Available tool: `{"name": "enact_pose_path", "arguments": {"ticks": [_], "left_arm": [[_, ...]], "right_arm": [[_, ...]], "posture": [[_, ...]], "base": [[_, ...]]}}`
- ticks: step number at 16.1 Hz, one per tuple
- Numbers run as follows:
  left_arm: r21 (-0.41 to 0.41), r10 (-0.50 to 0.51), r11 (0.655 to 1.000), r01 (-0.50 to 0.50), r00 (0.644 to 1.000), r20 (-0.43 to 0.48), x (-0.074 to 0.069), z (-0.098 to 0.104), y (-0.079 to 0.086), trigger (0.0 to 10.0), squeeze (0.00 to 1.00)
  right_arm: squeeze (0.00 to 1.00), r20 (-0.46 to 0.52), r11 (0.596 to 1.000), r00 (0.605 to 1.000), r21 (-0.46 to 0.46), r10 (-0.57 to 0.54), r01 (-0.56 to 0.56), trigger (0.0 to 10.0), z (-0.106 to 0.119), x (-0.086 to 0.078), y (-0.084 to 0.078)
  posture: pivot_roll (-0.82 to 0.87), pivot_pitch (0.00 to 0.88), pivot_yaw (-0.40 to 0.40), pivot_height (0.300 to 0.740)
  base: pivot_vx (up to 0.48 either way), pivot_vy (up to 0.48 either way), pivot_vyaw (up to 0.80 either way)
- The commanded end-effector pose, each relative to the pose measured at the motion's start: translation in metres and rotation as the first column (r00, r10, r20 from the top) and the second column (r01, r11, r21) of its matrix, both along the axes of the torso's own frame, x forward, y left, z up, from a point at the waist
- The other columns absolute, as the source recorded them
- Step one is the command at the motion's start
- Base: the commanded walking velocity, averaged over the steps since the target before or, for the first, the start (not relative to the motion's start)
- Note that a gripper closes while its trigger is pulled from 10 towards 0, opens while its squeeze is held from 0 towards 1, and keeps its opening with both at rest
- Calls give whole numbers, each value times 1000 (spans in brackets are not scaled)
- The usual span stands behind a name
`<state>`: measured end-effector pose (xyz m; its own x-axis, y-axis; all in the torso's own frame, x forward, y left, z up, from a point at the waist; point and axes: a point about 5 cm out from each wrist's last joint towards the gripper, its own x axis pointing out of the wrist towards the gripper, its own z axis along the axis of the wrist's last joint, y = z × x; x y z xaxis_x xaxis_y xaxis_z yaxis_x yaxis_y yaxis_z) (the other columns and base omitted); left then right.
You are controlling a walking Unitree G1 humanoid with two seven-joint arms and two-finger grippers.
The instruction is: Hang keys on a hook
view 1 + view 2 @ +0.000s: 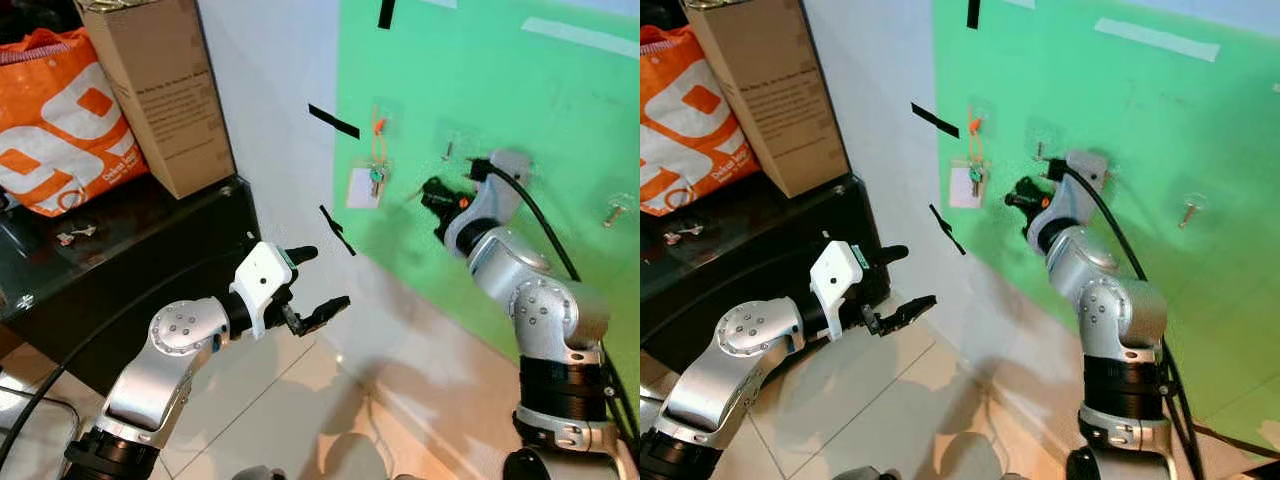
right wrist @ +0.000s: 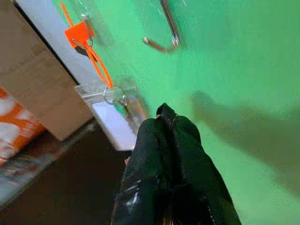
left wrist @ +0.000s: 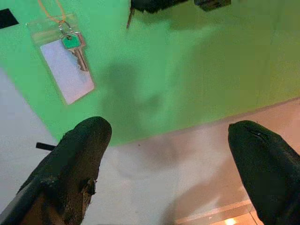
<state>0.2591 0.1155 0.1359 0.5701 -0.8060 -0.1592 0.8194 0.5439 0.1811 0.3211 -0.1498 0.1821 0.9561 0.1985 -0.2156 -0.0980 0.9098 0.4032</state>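
A key with a green head (image 1: 376,179) and a clear card holder (image 1: 362,187) hang by an orange loop from a hook (image 1: 379,124) on the green wall. My right gripper (image 1: 428,192) is raised to the wall just right of the keys, its fingers (image 2: 164,126) pressed shut with nothing seen between them. In the right wrist view the key ring (image 2: 112,95) hangs close beyond the fingertips, and a bare metal hook (image 2: 165,35) sticks out further along the wall. My left gripper (image 1: 326,277) is held low and open, pointing toward the wall below the keys (image 3: 74,47).
Two more hooks (image 1: 447,151) (image 1: 618,210) are on the green panel. Black tape strips (image 1: 333,121) mark the white wall. A black cabinet (image 1: 120,250) on the left carries a cardboard box (image 1: 165,90) and an orange bag (image 1: 55,120). Tiled floor (image 1: 290,400) lies below.
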Motion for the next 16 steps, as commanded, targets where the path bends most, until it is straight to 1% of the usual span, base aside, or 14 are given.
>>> {"name": "enact_pose_path", "arguments": {"ticks": [1,4,7,8,10,13,16], "left_arm": [[15,-6,1000,6,1000,15,1,3,1,10000,0],[16,-6,1000,6,1000,19,2,4,1,10000,0],[15,-3,1000,3,1000,21,1,4,1,10000,0],[13,-1,1000,1,1000,21,1,4,1,10000,0],[12,0,1000,-1,1000,22,1,4,1,10000,0],[10,1,1000,-1,1000,22,2,4,0,10000,0],[10,4,1000,-4,1000,20,1,4,1,10000,0]], "right_arm": [[0,-33,999,999,49,18,-17,10000,-4,-1,2],[0,-14,998,1000,56,21,-20,10000,-1,-1,2],[0,92,999,996,28,17,-19,10000,14,-1,2],[0,142,1000,990,29,5,-9,10000,22,0,1],[0,195,999,981,42,2,-10,10000,32,1,2],[0,198,998,980,52,11,-21,10000,34,4,4],[0,149,997,989,72,-7,-4,10000,28,9,6]], "posture": [[-51,0,73,740],[-47,0,71,740],[-48,0,69,740],[-49,0,67,740],[-50,0,66,740],[-46,0,62,740],[-41,0,60,740]], "base": [[0,0,0],[0,0,0],[0,0,0],[0,0,0],[0,0,0],[0,0,0],[0,0,0]]}}
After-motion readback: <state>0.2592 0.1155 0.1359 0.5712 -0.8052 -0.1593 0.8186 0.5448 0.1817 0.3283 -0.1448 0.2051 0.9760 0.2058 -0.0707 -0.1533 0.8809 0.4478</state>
